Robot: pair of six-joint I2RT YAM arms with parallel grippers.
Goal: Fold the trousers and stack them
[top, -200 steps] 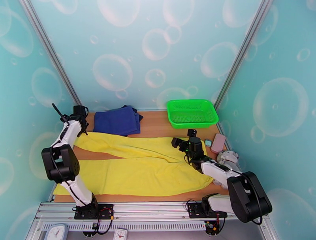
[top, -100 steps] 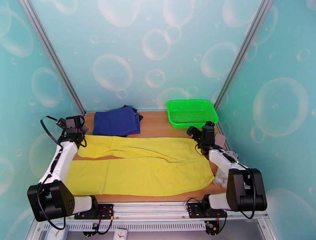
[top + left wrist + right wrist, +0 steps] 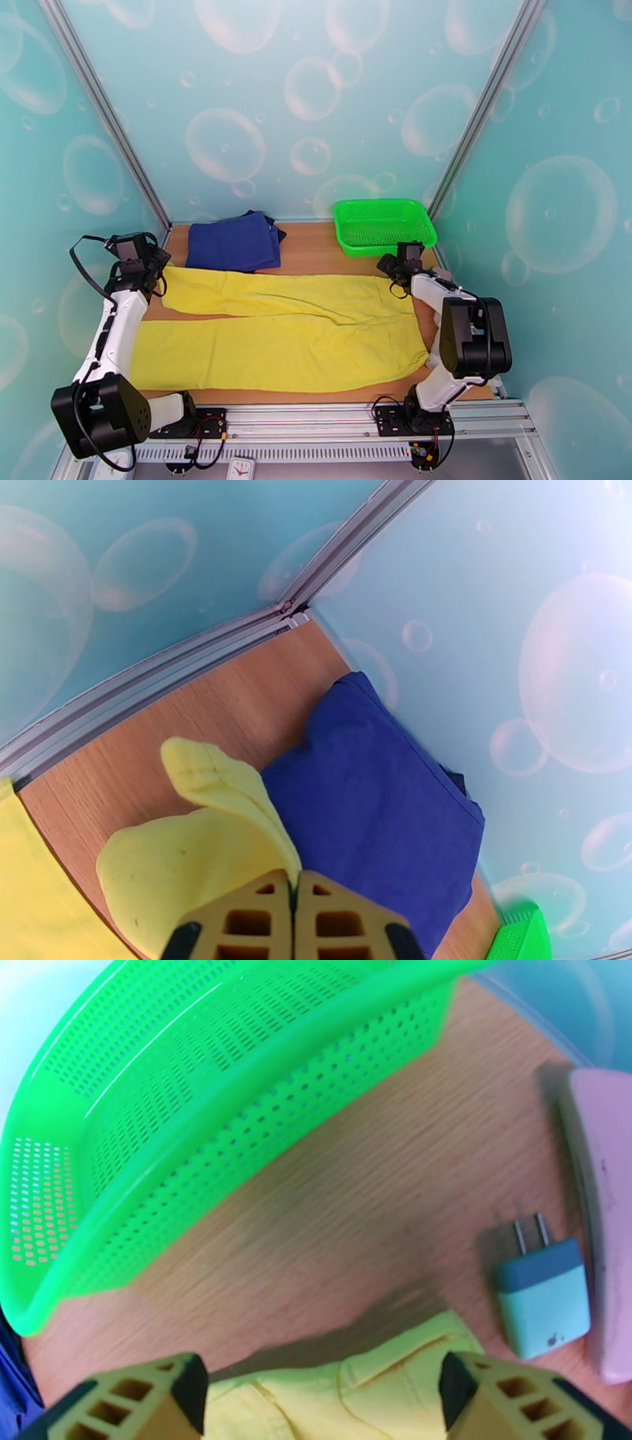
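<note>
The yellow trousers (image 3: 276,339) lie spread flat on the wooden table, legs to the left, waist to the right. My left gripper (image 3: 150,268) sits at the far left, at the far leg's end. In the left wrist view this gripper (image 3: 295,890) is shut on the yellow cuff (image 3: 205,827), which bunches up in front of the fingers. My right gripper (image 3: 397,272) hovers at the far right corner of the waist. Its jaws (image 3: 324,1402) stand wide open over the yellow waistband (image 3: 355,1386), with nothing pinched.
Folded navy garments (image 3: 235,242) lie at the back left, right beside the held cuff (image 3: 371,804). A green perforated basket (image 3: 387,249) stands at the back right, just beyond the right gripper (image 3: 237,1141). A small blue charger (image 3: 545,1295) and a pink object (image 3: 604,1213) lie to its right.
The left arm swung out to the left, but the far leg's cuff stayed almost in place. The right arm moved from over the waist to its far right corner, and its jaws narrowed a little.
</note>
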